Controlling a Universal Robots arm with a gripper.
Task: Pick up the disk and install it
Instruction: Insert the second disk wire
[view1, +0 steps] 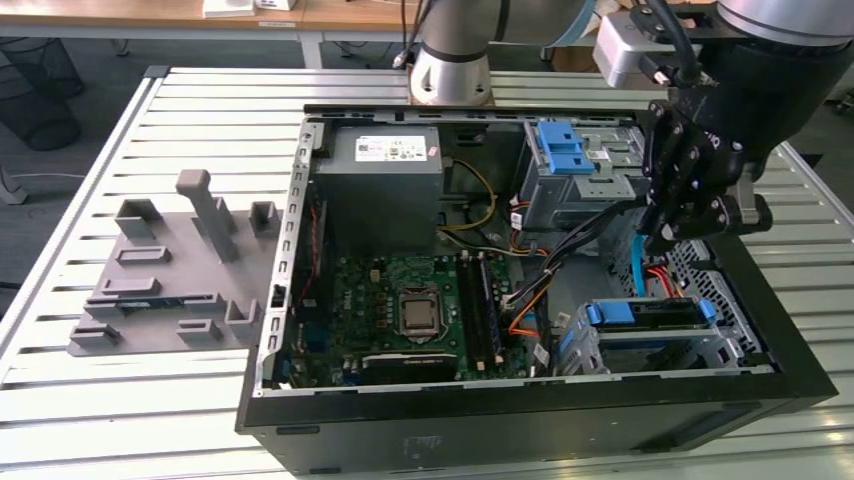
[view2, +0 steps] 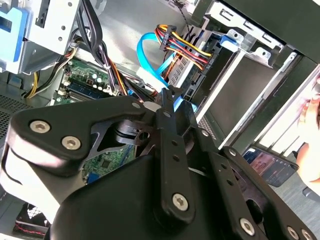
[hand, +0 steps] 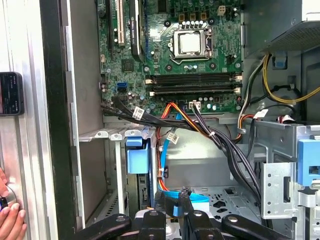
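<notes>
The disk (view1: 650, 313) lies in the lower drive cage at the front right corner of the open computer case (view1: 534, 420), its blue carrier frame facing up. Its blue frame end also shows in the cage in the first wrist view (hand: 137, 159) and in the second wrist view (view2: 228, 40). My black gripper (view1: 663, 232) hangs above and behind that cage, inside the case's right side. In both wrist views its fingers (view2: 170, 97) (hand: 172, 200) are slightly apart, with nothing seen between them. A blue data cable (hand: 200, 200) runs just past the tips.
A bundle of black and coloured cables (hand: 200, 130) crosses between motherboard (view1: 414, 305) and drive cages. An upper cage carries a bare blue latch (view1: 567, 150). The grey power supply (view1: 380, 185) sits at the back. A grey fixture (view1: 174, 270) stands on the table at the exterior view's left. A hand (hand: 10, 215) rests beside the case.
</notes>
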